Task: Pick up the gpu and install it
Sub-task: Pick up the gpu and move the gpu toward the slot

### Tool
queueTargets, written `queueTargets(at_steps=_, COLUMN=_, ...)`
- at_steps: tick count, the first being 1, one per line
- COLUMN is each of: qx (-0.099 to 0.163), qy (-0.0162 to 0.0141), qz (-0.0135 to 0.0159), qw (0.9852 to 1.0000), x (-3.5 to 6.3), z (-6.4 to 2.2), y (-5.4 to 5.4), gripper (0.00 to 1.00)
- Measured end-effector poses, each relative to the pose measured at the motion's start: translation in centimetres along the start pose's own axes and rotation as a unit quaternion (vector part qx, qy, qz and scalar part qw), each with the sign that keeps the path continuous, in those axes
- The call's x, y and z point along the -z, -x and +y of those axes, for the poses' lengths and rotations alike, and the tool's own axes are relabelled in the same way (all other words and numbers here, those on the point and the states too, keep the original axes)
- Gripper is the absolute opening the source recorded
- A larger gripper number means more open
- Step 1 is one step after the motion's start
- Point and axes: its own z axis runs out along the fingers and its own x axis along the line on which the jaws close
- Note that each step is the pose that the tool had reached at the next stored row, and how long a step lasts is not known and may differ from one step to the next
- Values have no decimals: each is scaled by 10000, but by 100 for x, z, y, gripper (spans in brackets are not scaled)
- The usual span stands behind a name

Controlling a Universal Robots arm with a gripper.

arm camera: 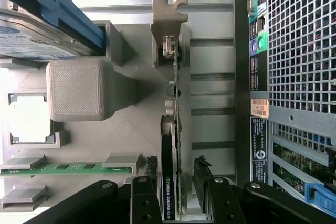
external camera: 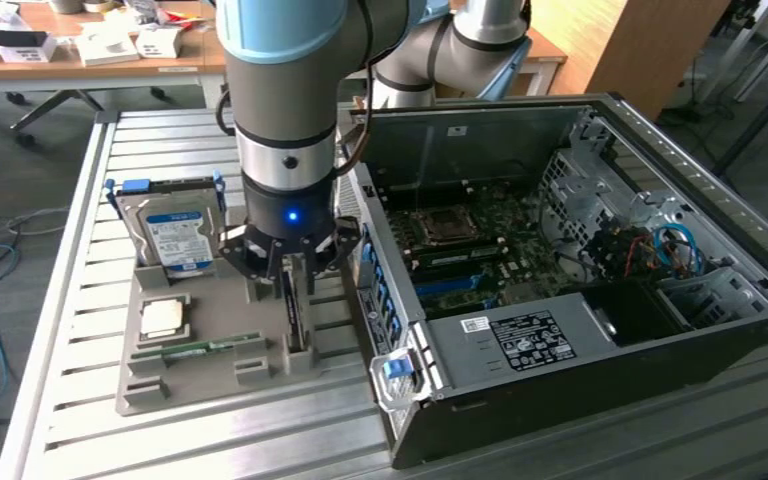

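The gpu stands on its long edge in a slot of the grey holder, seen edge-on in the wrist view, with its metal bracket at the far end. In the exterior view the gpu is a thin dark card just left of the computer case. My gripper is lowered over the card's near end and is open. One finger is close beside one face of the card, and the other finger stands a little off the opposite face. In the exterior view the gripper hangs straight down onto the card.
An open computer case lies at the exterior view's right, its motherboard exposed. The holder also carries a hard drive, a processor chip and a green memory stick. All of it rests on a slatted metal table.
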Motion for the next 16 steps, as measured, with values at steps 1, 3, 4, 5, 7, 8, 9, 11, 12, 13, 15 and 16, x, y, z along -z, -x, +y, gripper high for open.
queueTargets(at_steps=1, qx=0, qy=0, qz=0, qw=10000, x=-2, z=0, y=-2, gripper=42)
queueTargets(at_steps=3, qx=-1, qy=0, qz=0, qw=10000, x=-14, z=0, y=-6, gripper=42)
queueTargets(at_steps=4, qx=-1, qy=1, qz=0, qw=10000, x=-23, z=0, y=-8, gripper=42)
queueTargets(at_steps=5, qx=-1, qy=1, qz=0, qw=10000, x=-28, z=1, y=-10, gripper=42)
queueTargets(at_steps=7, qx=-1, qy=0, qz=1, qw=10000, x=-36, z=8, y=-18, gripper=42)
queueTargets(at_steps=8, qx=0, qy=0, qz=1, qw=10000, x=-41, z=13, y=-21, gripper=42)
queueTargets(at_steps=9, qx=-1, qy=0, qz=1, qw=10000, x=-45, z=18, y=-25, gripper=42)
queueTargets(at_steps=11, qx=-1, qy=1, qz=0, qw=10000, x=-51, z=26, y=-32, gripper=42)
queueTargets(at_steps=12, qx=-1, qy=1, qz=0, qw=10000, x=-53, z=29, y=-35, gripper=42)
queueTargets(at_steps=13, qx=0, qy=1, qz=0, qw=10000, x=-59, z=31, y=-36, gripper=42)
queueTargets(at_steps=15, qx=0, qy=1, qz=1, qw=10000, x=-79, z=35, y=-36, gripper=42)
queueTargets(at_steps=16, qx=0, qy=1, qz=0, qw=10000, x=-91, z=38, y=-36, gripper=42)
